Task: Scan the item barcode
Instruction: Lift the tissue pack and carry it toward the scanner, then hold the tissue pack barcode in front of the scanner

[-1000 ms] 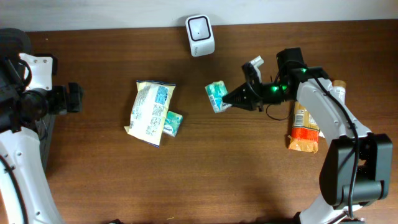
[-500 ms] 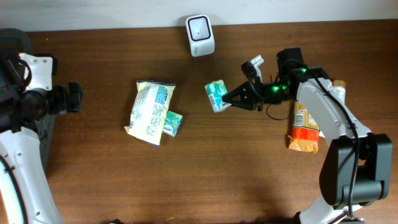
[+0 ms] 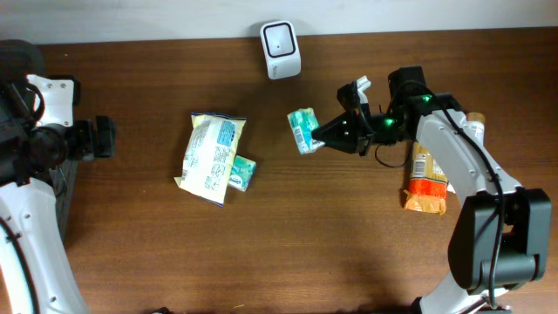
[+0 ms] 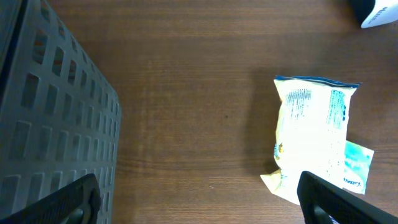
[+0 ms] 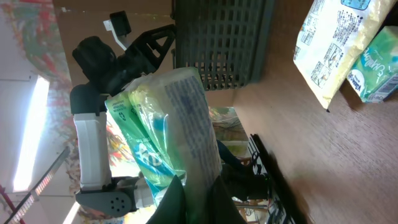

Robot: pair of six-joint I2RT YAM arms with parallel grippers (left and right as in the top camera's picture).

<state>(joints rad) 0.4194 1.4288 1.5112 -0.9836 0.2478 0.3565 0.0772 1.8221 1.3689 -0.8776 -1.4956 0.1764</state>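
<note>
Since a second ago, the right fingers [image 3: 326, 135] have risen slightly, carrying the green packet [image 3: 302, 130] pinched at their tips with them. The scanner stands beyond the fingertips and off to one side, well apart. The fingers are pressed tight on the packet's edge. By my judgement, presenting is under way, but the barcode does not face the scanner window yet. The left fingers [image 4: 336, 198] hang spread wide and empty, the yellow bag [image 4: 314, 140] ahead of them.
</note>
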